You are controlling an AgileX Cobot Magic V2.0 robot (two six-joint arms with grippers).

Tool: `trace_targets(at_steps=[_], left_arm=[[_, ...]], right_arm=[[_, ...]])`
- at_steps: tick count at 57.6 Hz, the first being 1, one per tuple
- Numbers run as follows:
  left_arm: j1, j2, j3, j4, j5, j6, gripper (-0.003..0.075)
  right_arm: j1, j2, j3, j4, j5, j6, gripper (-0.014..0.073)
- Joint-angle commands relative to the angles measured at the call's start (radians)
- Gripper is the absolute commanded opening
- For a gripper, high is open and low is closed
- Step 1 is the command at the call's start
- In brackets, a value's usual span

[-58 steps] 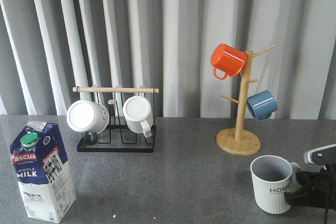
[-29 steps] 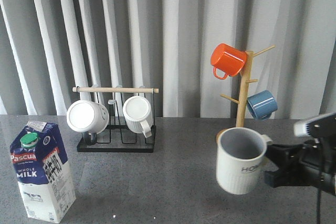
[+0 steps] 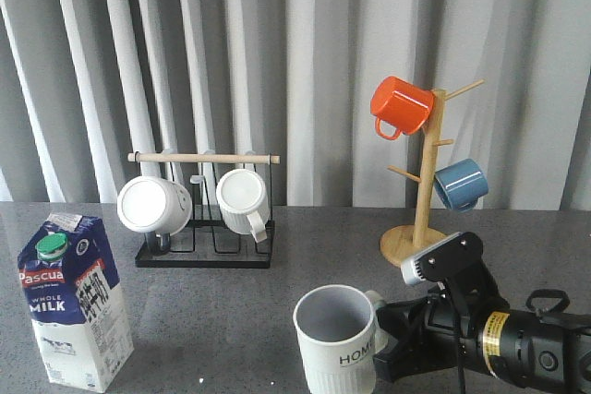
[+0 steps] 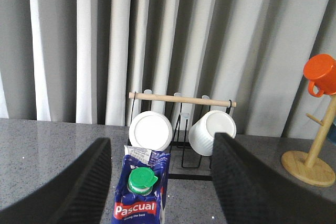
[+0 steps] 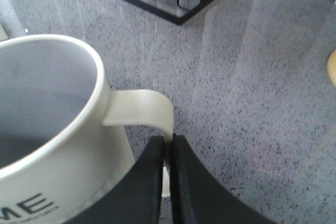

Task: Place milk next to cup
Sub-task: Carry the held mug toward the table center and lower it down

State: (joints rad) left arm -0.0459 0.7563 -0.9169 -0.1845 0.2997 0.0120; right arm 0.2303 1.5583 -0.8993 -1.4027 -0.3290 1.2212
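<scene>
Black fingers (image 5: 157,177) pinch the ribbed cup's (image 3: 338,339) curved handle.

The milk (image 3: 74,302) carton front bears the brand "Pascual" in white on a red band, with "WHOLE MILK" printed below it. The cup (image 3: 338,340) wall bears "HOME" in black; the right wrist view shows only "ME".

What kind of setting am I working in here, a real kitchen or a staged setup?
Most likely a staged test bench dressed as a kitchen counter: a grey speckled table backed by a plain curtain, with a mug rack, a wooden mug tree and a milk carton laid out as props.
</scene>
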Motion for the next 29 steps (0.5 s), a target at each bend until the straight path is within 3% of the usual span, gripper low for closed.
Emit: trace_targets(at_steps=[1,16,29], left_arm=[[0.001,0.000,-0.034,-0.004,-0.071,0.002,0.0418],[0.001,0.000,-0.034,-0.004,-0.071,0.002,0.0418],[0.001,0.000,-0.034,-0.004,-0.071,0.002,0.0418]], right_arm=[[0.000,-0.010,-0.032,0.020,-0.012,0.006,-0.0002],[0.000,0.030,-0.032,0.008,-0.008,0.006,0.0057],[0.000,0.030,-0.029,0.008,0.036,0.021,0.0235]])
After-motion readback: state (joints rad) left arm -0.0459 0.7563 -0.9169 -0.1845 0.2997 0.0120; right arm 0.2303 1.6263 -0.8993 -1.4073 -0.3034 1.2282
